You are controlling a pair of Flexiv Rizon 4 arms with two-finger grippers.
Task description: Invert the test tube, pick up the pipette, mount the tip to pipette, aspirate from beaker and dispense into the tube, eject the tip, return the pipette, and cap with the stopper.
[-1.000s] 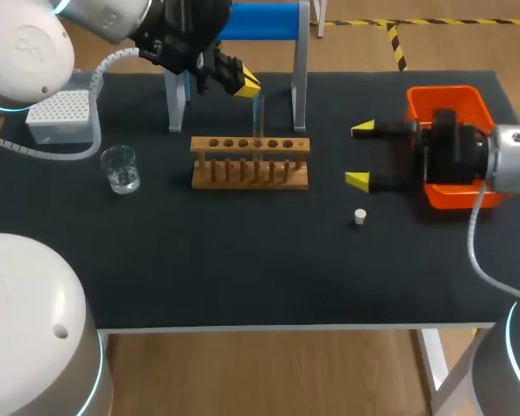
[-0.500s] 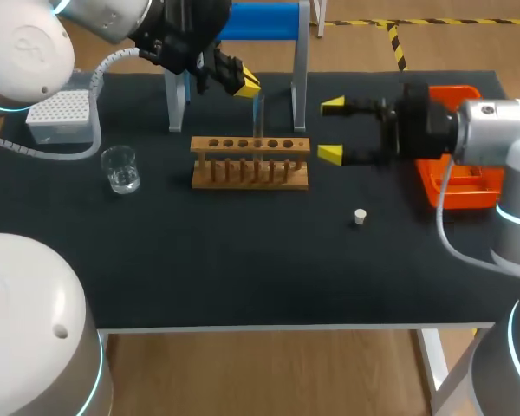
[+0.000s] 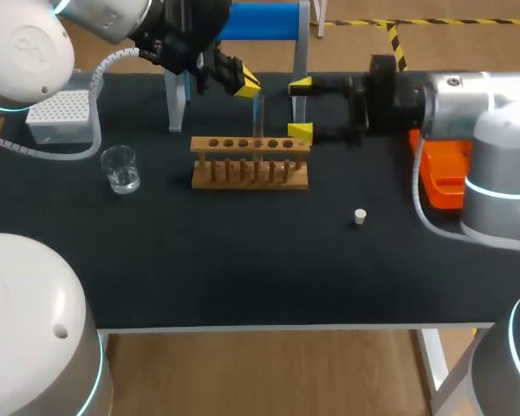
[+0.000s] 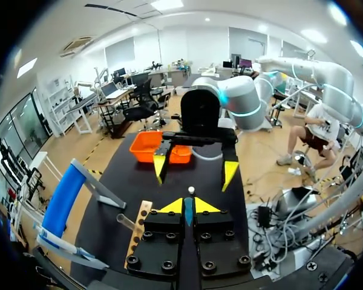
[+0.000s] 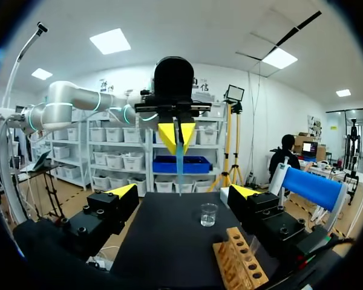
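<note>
White against the black table (image 3: 243, 277), the stopper (image 3: 360, 216) lies alone nearest the front edge, well apart from everything else. Behind it stands the wooden tube rack (image 3: 250, 163), with the glass beaker (image 3: 120, 168) off to its left. Above the rack's far side, the left gripper (image 3: 245, 86) is pinched tight on the top of a blue pipette tip, which hangs upright, seemingly clear of the holes. The right gripper (image 3: 300, 108) lies level just beside it, jaws spread wide and empty, the tip ahead of it and not yet between them. This looks like the tip-mounting step, set up as a handover. Next, the right gripper needs to straddle the tip and close before the left lets go.
</note>
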